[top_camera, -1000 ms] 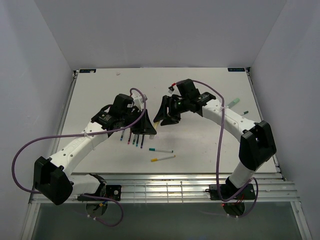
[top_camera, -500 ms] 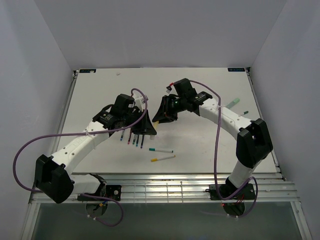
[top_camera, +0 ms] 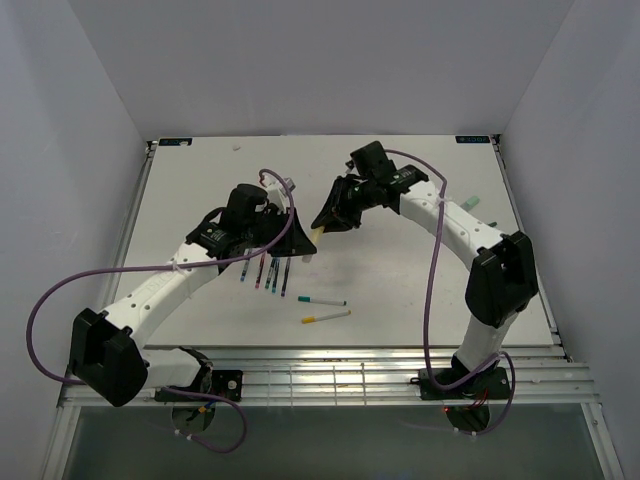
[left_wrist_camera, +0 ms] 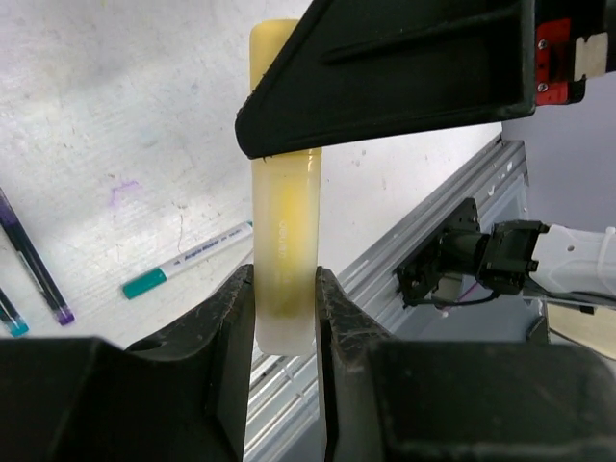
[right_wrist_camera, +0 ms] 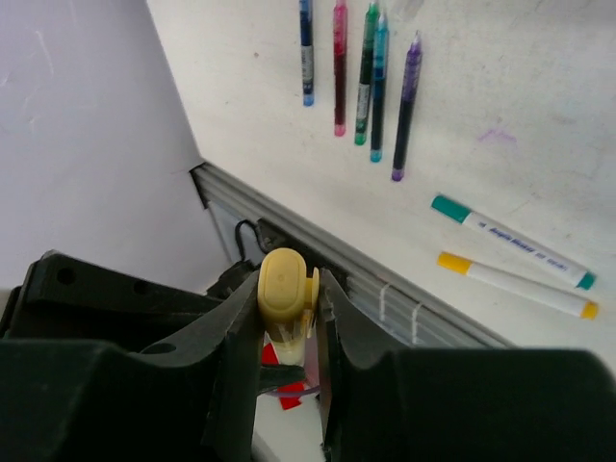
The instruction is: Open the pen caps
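Between the fingers of the left gripper stands a yellow highlighter, its translucent barrel clamped on both sides with no gap showing, held up off the table. Just beyond those fingertips, one black finger of the right gripper crosses the far end of the highlighter. From the right wrist camera that far end is seen head-on: the opaque yellow cap sits squeezed between the two right fingers, which press against either side of it (so both grippers grip the same highlighter, one at each end). Below and beyond the right fingertips, on the table, five slim dark pens lie side by side in a row, with blue, pink, green, teal and purple ends. To the right of them lie a white pen with teal ends and, just beside it, a white pen with a yellow cap, nearly parallel and not touching. In the top view the two grippers meet tip to tip above the table, beyond the row of dark pens, and a pale-green highlighter lies behind the right arm.
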Action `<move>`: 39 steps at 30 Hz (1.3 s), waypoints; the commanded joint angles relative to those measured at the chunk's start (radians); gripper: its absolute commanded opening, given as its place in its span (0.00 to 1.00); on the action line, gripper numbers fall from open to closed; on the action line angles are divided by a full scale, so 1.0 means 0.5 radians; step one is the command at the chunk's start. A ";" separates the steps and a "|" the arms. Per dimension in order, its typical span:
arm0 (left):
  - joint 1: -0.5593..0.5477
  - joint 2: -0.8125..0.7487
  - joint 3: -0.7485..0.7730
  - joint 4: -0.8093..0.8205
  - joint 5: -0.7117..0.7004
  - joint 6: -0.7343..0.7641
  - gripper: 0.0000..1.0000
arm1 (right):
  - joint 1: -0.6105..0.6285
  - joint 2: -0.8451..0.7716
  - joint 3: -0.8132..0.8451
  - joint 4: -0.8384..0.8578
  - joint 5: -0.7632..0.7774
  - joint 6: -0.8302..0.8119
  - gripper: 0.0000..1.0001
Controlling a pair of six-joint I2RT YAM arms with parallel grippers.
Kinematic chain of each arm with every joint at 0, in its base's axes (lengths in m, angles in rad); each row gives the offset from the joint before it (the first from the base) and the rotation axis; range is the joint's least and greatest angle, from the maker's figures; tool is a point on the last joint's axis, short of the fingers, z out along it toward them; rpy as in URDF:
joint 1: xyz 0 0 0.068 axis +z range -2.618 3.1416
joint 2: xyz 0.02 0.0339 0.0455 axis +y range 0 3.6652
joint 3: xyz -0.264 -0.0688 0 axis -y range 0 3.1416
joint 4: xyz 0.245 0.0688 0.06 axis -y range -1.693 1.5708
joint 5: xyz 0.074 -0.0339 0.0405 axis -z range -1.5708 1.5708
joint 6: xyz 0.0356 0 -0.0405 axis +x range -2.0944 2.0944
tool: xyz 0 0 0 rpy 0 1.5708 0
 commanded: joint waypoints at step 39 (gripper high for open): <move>-0.107 0.569 -0.079 0.241 -0.340 -0.153 0.00 | -0.255 0.687 0.670 -0.596 0.166 -0.853 0.08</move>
